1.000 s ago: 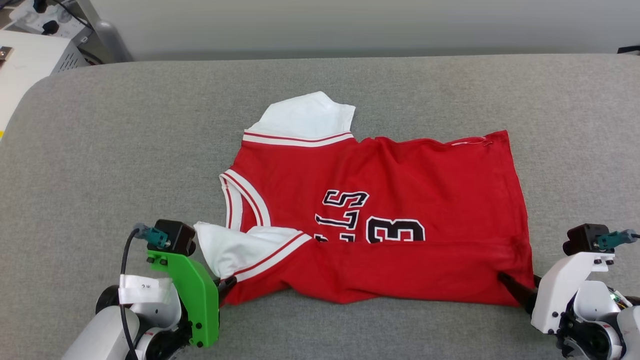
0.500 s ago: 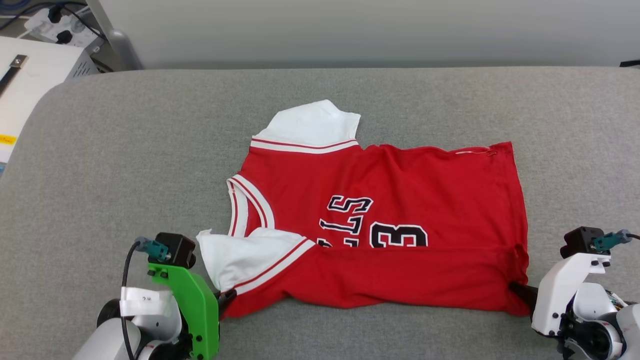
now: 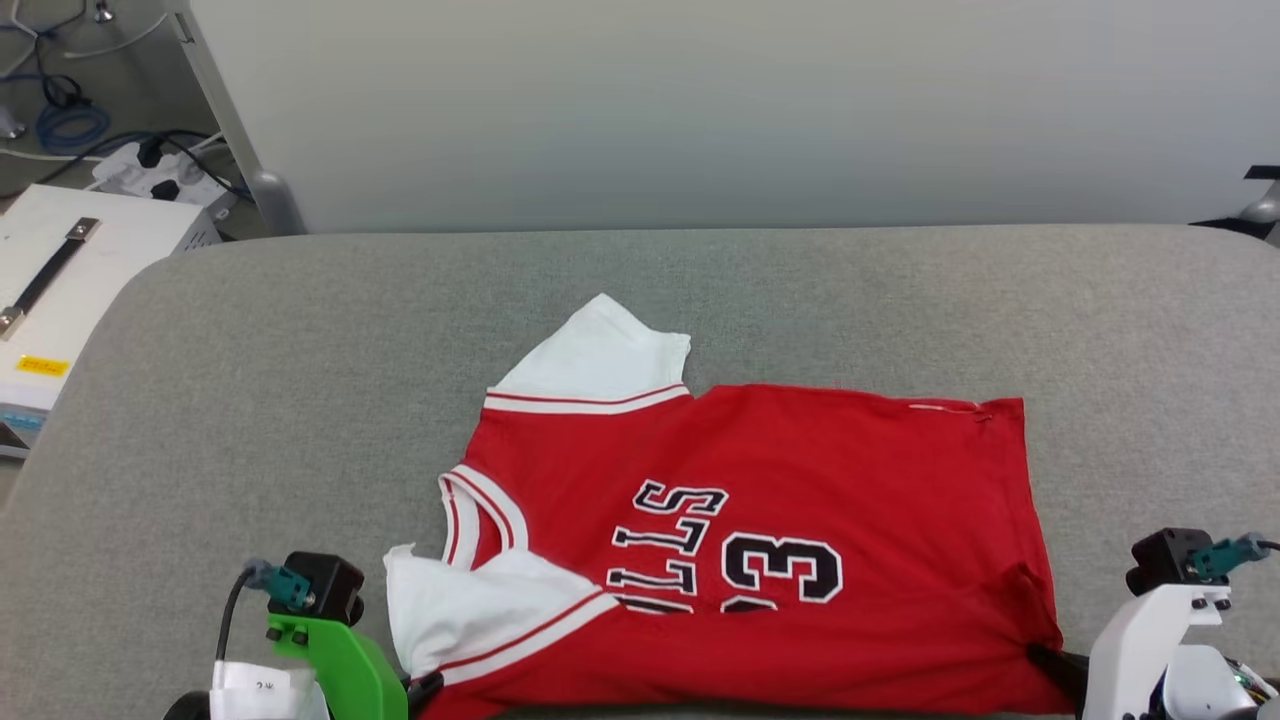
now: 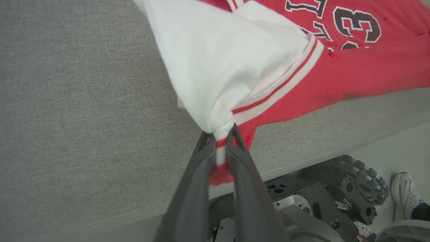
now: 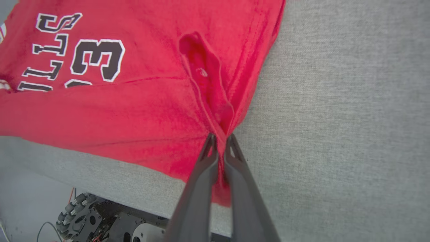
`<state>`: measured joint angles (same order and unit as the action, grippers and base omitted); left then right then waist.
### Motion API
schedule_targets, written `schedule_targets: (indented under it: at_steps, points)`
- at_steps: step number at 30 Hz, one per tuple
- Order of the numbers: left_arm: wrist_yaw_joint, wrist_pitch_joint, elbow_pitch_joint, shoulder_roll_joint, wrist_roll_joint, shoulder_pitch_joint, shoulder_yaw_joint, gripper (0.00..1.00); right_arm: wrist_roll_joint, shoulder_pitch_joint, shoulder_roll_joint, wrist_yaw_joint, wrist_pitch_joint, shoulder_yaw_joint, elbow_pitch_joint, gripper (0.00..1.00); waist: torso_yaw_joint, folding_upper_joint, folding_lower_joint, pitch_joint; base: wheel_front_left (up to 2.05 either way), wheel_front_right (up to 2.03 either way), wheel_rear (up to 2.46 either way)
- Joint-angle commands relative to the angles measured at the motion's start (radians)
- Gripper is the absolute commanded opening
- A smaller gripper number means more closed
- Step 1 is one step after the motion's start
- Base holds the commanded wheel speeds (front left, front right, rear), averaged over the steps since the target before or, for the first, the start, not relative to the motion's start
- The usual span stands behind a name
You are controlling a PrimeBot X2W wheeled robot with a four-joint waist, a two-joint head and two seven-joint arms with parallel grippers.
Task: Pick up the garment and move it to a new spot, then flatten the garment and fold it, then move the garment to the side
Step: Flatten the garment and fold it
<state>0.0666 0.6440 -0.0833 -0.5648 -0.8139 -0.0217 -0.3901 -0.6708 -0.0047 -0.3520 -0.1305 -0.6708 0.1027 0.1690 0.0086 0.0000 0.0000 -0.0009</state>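
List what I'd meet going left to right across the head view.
white case with a strap handle → left gripper → red jersey → right gripper

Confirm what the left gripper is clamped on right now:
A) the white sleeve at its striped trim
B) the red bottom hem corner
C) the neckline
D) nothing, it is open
A: in the left wrist view the left gripper is shut on the jersey's white sleeve where the striped trim bunches between its fingers; the right gripper pinches the red hem corner.
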Motion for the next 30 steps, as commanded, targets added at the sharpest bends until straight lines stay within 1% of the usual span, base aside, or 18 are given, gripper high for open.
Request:
schedule_targets:
  at_steps: [1,3,6,12,13,14,15,16,17,20,24,27,30]
  points:
    - [0.009,0.004,-0.012,-0.012,-0.016,-0.024,0.003,0.0,0.006,0.026,0.002,0.0,-0.009,-0.012,-0.016,0.0,0.002,0.0,0.0,-0.023,0.0,0.0,0.0]
    - [0.016,0.009,-0.025,-0.017,-0.021,-0.047,0.002,0.0,0.016,0.056,0.007,0.0,-0.024,-0.026,-0.037,0.0,0.002,0.0,0.0,-0.028,0.0,0.0,0.0]
    - [0.025,0.009,-0.026,-0.009,-0.031,-0.078,-0.003,0.0,0.029,0.098,0.028,0.0,-0.037,-0.047,-0.056,0.0,0.002,0.0,0.0,-0.031,0.0,0.0,0.0]
    - [0.014,-0.036,0.047,0.051,-0.047,-0.079,-0.018,0.0,0.061,0.143,0.081,0.0,-0.027,-0.087,-0.056,0.0,-0.004,0.0,0.0,-0.011,0.0,0.0,0.0]
    - [0.012,-0.044,0.061,0.057,-0.045,-0.072,-0.018,0.11,0.066,0.143,0.088,0.0,-0.015,-0.093,-0.056,0.06,-0.006,0.0,0.0,-0.007,0.0,0.0,0.0]
    - [0.008,-0.049,0.08,0.064,-0.045,-0.063,-0.019,0.39,0.075,0.144,0.096,0.0,0.0,-0.099,-0.054,0.43,-0.008,0.0,0.0,-0.004,0.0,0.0,0.0]
    - [0.002,-0.053,0.093,0.07,-0.047,-0.056,-0.02,0.45,0.093,0.144,0.095,0.0,0.017,-0.103,-0.052,0.49,-0.009,0.0,0.0,-0.002,0.0,0.0,0.0]
    - [-0.007,-0.065,0.106,0.074,-0.043,-0.046,-0.022,0.95,0.109,0.143,0.099,0.0,0.039,-0.105,-0.05,1.0,-0.012,0.0,0.0,0.001,0.0,0.0,0.0]
    - [-0.013,-0.076,0.117,0.078,-0.04,-0.038,-0.022,1.0,0.113,0.141,0.104,0.0,0.058,-0.106,-0.046,1.0,-0.014,0.0,0.0,0.003,0.0,0.0,0.0]
    - [-0.029,-0.102,0.151,0.083,-0.027,-0.014,-0.023,1.0,0.134,0.137,0.118,0.0,0.14,-0.107,-0.04,1.0,-0.018,0.0,0.0,0.003,0.0,0.0,0.0]
    - [-0.025,-0.148,0.181,0.074,0.017,0.015,-0.019,1.0,0.157,0.128,0.131,0.0,0.275,-0.111,-0.048,1.0,-0.023,0.0,0.0,-0.004,0.0,0.0,0.0]
    - [-0.021,-0.203,0.188,0.064,0.068,0.041,-0.018,1.0,0.198,0.115,0.15,0.0,0.414,-0.143,-0.065,1.0,-0.026,0.0,0.0,-0.011,0.0,0.0,0.0]
    - [-0.029,-0.265,0.192,0.063,0.123,0.076,-0.028,1.0,0.238,0.107,0.174,0.0,0.507,-0.157,-0.085,1.0,-0.028,0.0,0.0,-0.011,0.0,0.0,0.0]
